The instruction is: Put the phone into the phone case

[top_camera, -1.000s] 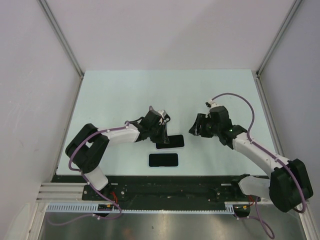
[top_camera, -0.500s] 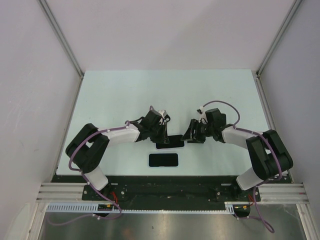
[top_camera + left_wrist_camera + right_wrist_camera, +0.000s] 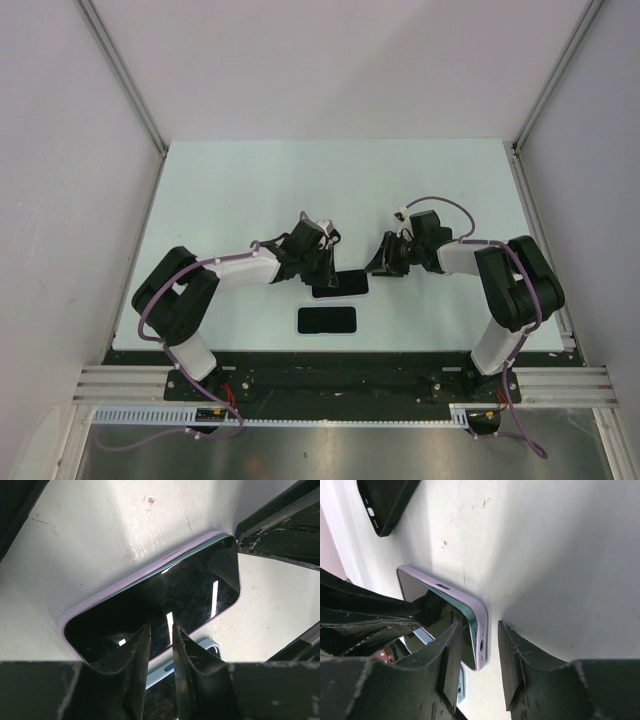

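since a second back the left gripper [image 3: 322, 268] hasn't budged. its fingers are drawn almost together, tips down on the phone [image 3: 348, 284] screen by the long edge, nothing clamped between them. phone and phone case [image 3: 327, 320] sit where they were, case at 6 o'clock of the phone, a thin strip of table [image 3: 300, 190] between. right gripper [image 3: 383, 264] has swung in from 3 o'clock, spread apart around the phone's short end. bare room toward 12 o'clock; the case lies near the front edge.

Bright, even overhead light; table [image 3: 250, 190] pale, shadows soft. Wrist views: fingers [image 3: 132, 667] throw broad shadows; strip glare on phone [image 3: 165, 595] screen.
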